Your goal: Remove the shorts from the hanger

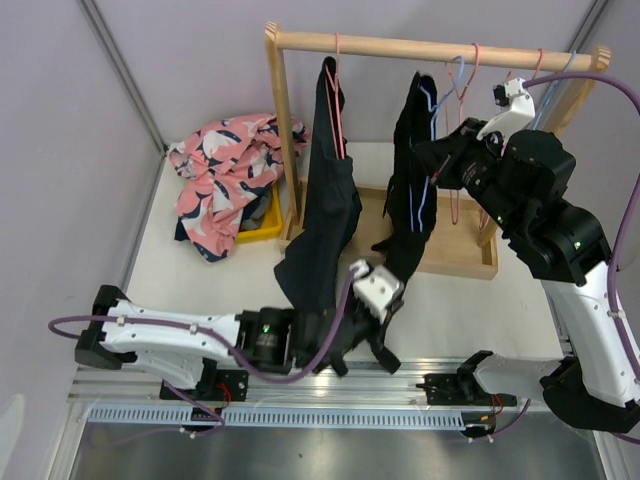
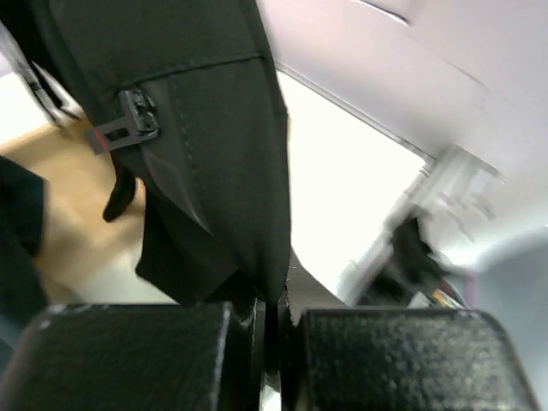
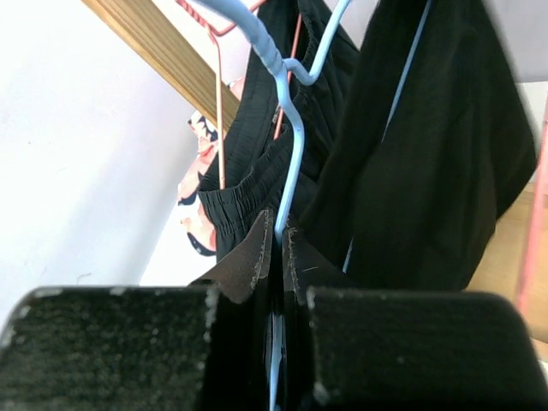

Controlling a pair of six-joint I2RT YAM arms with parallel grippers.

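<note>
One pair of dark shorts hangs from the wooden rail (image 1: pixel 400 45) on a pink hanger (image 1: pixel 338 70), drooping low (image 1: pixel 325 220), and black shorts (image 1: pixel 412 190) are on a blue hanger (image 1: pixel 428 100) off the rail. My left gripper (image 1: pixel 390 292) is shut on the lower hem of the black shorts (image 2: pixel 214 145), and the fabric is pinched between its fingers (image 2: pixel 274 317). My right gripper (image 1: pixel 438 160) is shut on the blue hanger wire (image 3: pixel 291 163), with the wire running between its fingers (image 3: pixel 281 257). The pink patterned shorts (image 1: pixel 225 170) lie in a pile at the left.
A yellow bin (image 1: pixel 262 228) sits under the pile, beside the rack's left post. The rack's wooden base tray (image 1: pixel 460 255) lies below the rail. Several empty pink and blue hangers (image 1: pixel 475 60) hang at the rail's right end. Walls close in on both sides.
</note>
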